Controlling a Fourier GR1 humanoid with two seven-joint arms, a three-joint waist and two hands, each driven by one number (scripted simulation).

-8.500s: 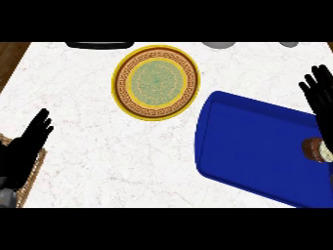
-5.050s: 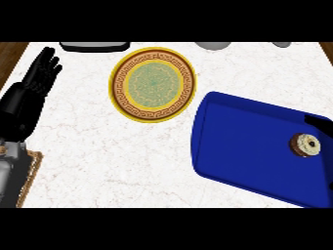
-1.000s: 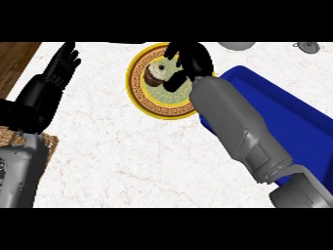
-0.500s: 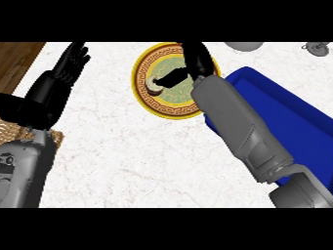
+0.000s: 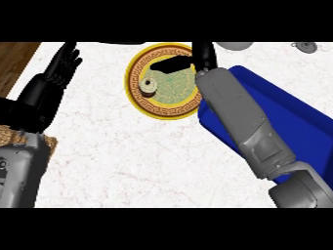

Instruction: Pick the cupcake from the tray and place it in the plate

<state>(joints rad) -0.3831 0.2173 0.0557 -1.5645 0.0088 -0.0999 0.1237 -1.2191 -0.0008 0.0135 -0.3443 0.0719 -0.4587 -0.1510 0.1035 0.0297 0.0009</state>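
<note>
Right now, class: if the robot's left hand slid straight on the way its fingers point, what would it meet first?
Probably nothing: the left robot hand, open at the view's left, points up past the white marble counter toward its far edge. Its height above the counter is unclear.

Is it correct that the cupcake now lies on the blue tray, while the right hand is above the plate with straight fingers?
Not quite. The head view shows the cupcake lying on the plate, not on the blue tray. The rest holds: the right hand is above the plate with straight fingers.
</note>
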